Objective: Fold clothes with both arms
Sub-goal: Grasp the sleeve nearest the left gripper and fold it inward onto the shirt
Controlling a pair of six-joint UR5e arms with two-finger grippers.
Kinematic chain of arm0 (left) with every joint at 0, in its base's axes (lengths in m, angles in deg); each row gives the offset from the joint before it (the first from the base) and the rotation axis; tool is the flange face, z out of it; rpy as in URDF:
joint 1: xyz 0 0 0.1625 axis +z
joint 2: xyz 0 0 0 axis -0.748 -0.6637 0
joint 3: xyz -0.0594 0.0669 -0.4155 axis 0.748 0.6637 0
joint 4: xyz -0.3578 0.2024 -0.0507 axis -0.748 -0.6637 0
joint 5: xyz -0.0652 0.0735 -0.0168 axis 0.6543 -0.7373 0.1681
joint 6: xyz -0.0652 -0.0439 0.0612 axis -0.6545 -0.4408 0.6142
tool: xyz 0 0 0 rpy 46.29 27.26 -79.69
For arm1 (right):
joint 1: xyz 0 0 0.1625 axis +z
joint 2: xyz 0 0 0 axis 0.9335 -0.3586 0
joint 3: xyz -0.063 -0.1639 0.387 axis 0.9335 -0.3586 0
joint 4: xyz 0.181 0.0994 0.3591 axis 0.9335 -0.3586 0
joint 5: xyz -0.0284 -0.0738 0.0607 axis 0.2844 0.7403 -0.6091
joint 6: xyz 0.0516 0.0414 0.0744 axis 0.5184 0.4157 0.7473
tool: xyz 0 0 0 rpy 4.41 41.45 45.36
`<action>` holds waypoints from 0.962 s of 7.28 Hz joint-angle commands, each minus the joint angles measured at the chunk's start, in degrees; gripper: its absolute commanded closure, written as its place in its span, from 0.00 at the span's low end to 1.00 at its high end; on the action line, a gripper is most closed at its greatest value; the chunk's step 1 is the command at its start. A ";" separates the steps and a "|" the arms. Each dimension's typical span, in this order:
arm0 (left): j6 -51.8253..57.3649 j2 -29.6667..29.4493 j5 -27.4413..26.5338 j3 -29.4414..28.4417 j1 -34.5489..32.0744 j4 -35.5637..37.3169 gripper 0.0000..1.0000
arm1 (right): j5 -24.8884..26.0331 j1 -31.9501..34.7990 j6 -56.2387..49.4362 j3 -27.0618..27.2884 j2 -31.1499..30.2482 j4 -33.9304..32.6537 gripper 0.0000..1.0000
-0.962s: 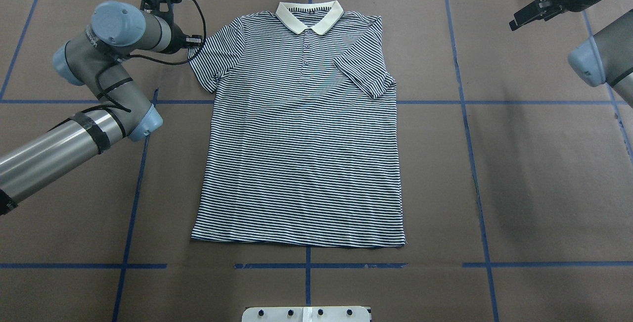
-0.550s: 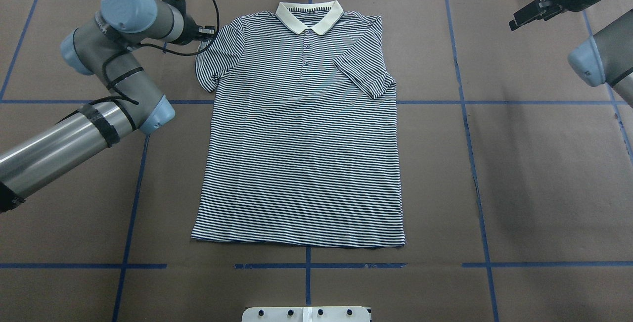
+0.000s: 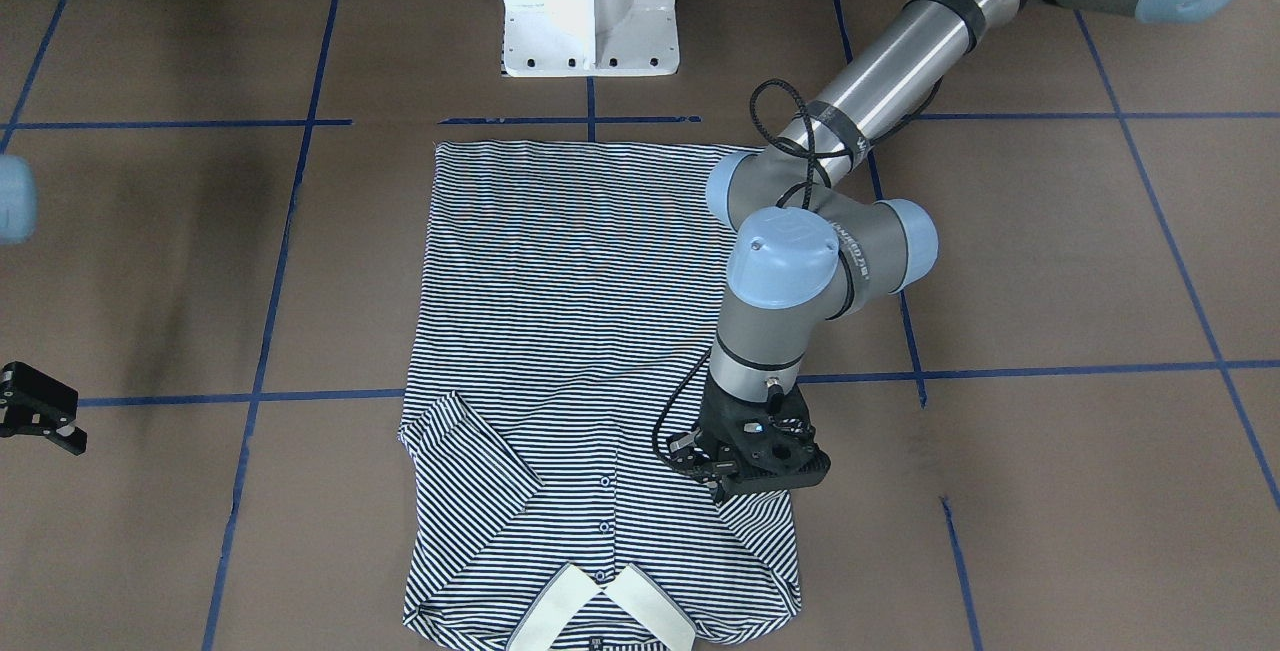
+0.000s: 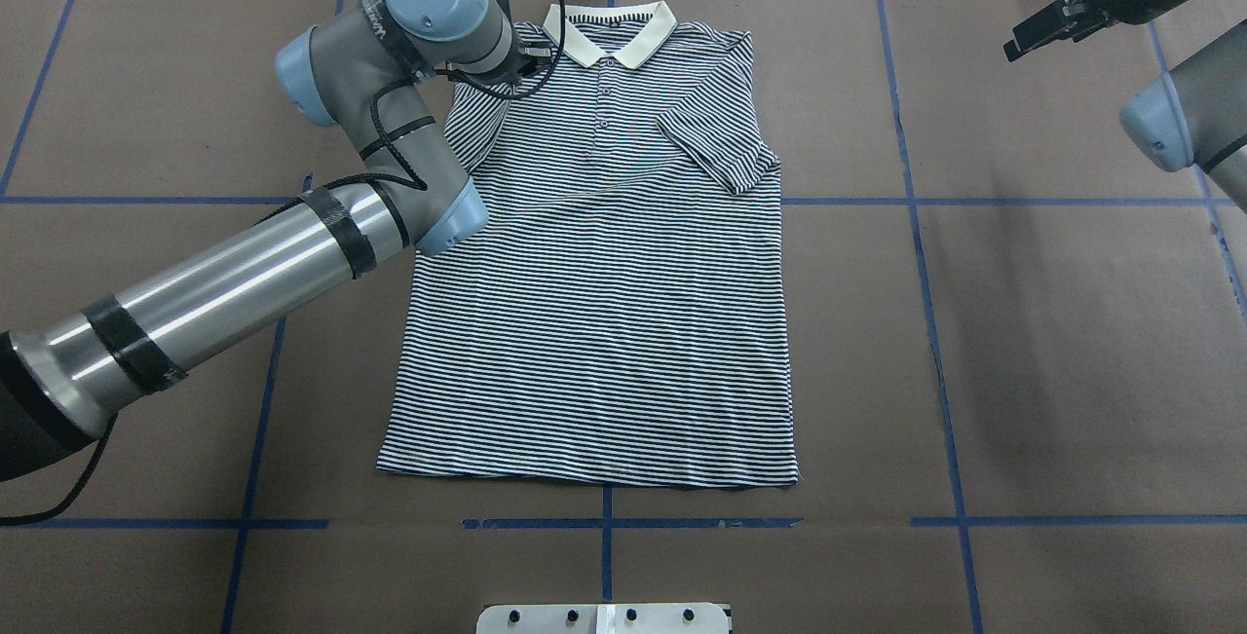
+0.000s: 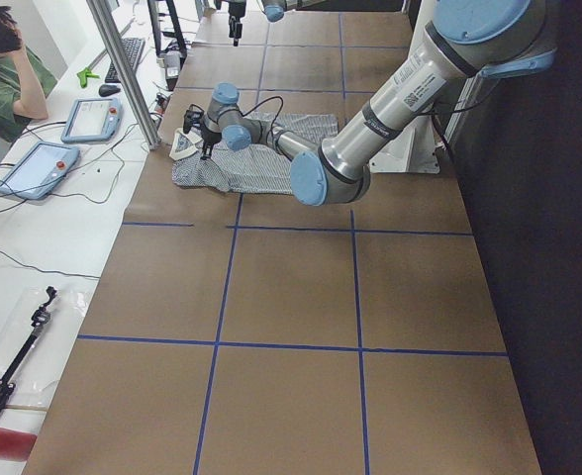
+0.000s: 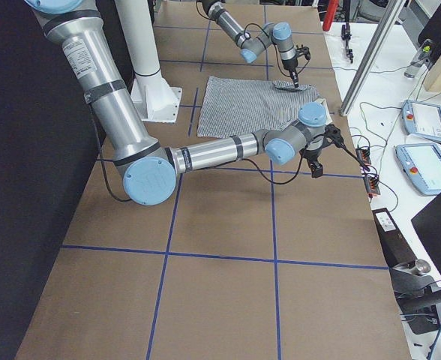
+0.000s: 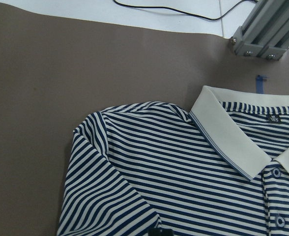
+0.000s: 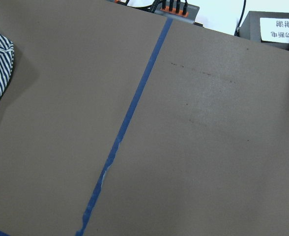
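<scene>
Your left gripper (image 3: 752, 479) hangs low over the polo shirt (image 4: 604, 274), just left of the collar (image 4: 609, 30). It is clamped on the left sleeve (image 3: 755, 521). The striped cloth rises to its tips and slants inward across the shoulder, though the fingers themselves hide under the wrist in the overhead view. Its wrist camera shows you the left shoulder, the cream collar and two small buttons (image 7: 276, 173), with bare table beyond. The left arm (image 4: 244, 274) reaches in from the near left and crosses the shirt's left edge at chest height.

Your right gripper (image 4: 1033, 33) hovers well off to the far right above bare table, jaws apart and holding nothing. Its camera sees brown covering, a blue tape line (image 8: 130, 118), a scrap of stripes at the left edge, and a dark labelled box and cables past the far edge. The right arm (image 4: 1179, 118) sits at the right border of the overhead view.

The shirt lies face up in the middle of the table (image 4: 974, 342), collar toward the far edge and hem (image 4: 585, 473) toward the white pedestal base (image 3: 590, 11). Its body is flat and smooth. The right sleeve (image 4: 716, 152) is folded in over the chest, its cuff slanting toward the hem.

Blue tape divides the brown covering into a grid. Past the far edge runs a white bench with two tablet-like pendants (image 5: 39, 168) and loose cables, and a person (image 5: 4, 59) in a green top is beside it.
</scene>
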 commanded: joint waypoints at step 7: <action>13.45 15.62 3.75 23.79 0.88 1.42 0.00 | 5.06 -7.43 24.21 15.47 -4.03 -0.18 0.00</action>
